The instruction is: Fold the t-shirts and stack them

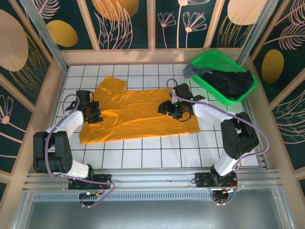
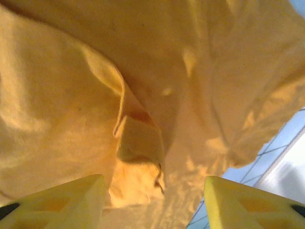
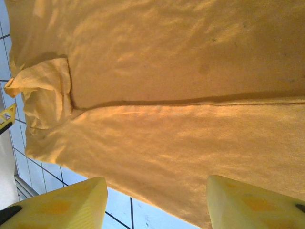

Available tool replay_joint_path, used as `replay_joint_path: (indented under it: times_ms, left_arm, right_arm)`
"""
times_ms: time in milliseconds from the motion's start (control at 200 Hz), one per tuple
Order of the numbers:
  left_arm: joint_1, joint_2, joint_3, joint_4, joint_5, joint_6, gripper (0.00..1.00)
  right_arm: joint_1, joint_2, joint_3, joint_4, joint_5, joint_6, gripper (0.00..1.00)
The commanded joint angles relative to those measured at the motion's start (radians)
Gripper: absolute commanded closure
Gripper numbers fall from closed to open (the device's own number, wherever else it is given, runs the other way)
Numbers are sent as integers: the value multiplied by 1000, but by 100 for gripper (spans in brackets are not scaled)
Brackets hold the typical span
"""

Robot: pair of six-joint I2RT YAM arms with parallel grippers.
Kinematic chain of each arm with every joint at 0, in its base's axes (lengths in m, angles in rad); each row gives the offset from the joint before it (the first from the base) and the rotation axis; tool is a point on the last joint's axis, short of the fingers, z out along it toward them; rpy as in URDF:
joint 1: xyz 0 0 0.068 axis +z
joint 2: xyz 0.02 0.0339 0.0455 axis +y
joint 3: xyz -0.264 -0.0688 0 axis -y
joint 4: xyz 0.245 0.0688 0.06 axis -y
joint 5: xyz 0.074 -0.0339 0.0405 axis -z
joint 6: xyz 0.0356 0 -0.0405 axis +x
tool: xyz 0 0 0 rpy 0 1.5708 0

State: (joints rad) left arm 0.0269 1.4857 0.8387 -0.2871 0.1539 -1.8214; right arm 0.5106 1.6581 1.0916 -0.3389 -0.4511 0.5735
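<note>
Top external view: the orange t-shirt point(image 1: 133, 117) lies spread on the tiled table point(image 1: 143, 153), long axis running left to right. The left gripper point(image 1: 93, 114) sits at the shirt's left edge, jaws wide, with bunched cloth directly ahead. The right gripper point(image 1: 175, 110) hangs over the right half, jaws wide. The black t-shirt point(image 1: 233, 82) and grey t-shirt point(image 1: 194, 71) lie in the green basket point(image 1: 217, 53), far right.

White tiled floor point(image 1: 143, 155), dark floral walls point(image 1: 125, 28)
</note>
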Motion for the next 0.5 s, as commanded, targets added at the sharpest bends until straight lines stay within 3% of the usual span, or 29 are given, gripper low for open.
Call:
replay_joint_path:
  times_ms: [0, 160, 350, 495]
  left_arm:
    - [19, 37, 29, 15, -20, -37, 47]
    - [21, 100, 57, -1, -10, -5, 60]
    - [21, 141, 120, -12, -36, 93, 100]
    - [21, 276, 337, -168, -48, 385, 100]
  right_arm:
    - [6, -18, 4, 11, -14, -24, 42]
    - [7, -19, 3, 6, -11, -27, 42]
    - [6, -8, 9, 7, -13, -26, 42]
    - [5, -2, 16, 6, -13, -27, 42]
